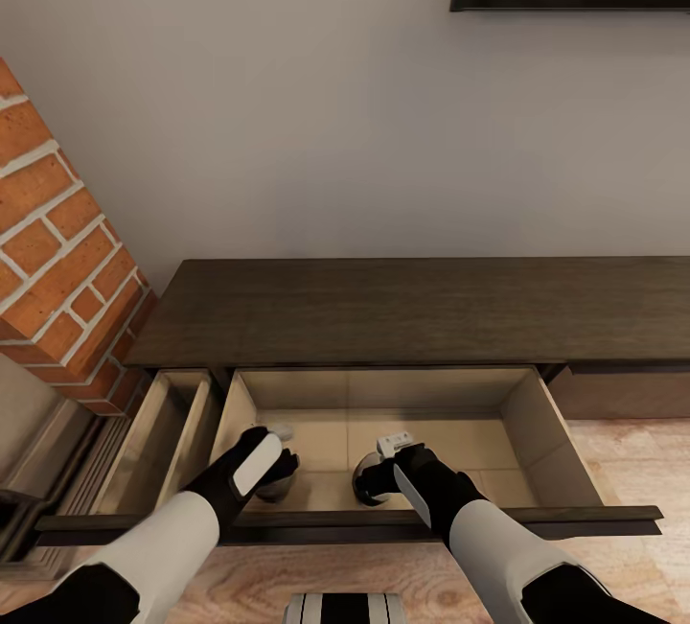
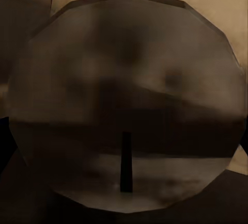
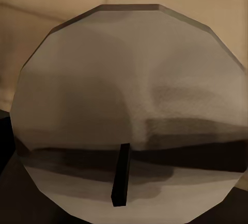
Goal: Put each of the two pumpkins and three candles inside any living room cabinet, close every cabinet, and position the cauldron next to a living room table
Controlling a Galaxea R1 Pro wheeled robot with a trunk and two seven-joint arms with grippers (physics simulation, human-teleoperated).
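Head view: cabinet (image 1: pixel 412 312) drawer (image 1: pixel 537 413) pulled open. Left gripper (image 1: pixel 271 464) and right gripper (image 1: pixel 381 471) each inside it at a candle (image 1: pixel 279 484) (image 1: pixel 368 482); finger spread unreadable. Wrist views: each candle's round top (image 2: pixel 129 100) (image 3: pixel 129 105), dark wick (image 2: pixel 125 162) (image 3: pixel 120 175).

Matt dark-wood cabinet (image 1: pixel 422 312), pale drawer interior (image 1: pixel 441 389), rough brick fireplace (image 1: pixel 57 250)

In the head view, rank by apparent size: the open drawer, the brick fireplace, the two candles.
1. Open drawer, largest.
2. Brick fireplace, cut off by the picture's edge, so its rank is unsure.
3. Left candle and right candle: they look alike, both half-hidden by the hands; no ranking.
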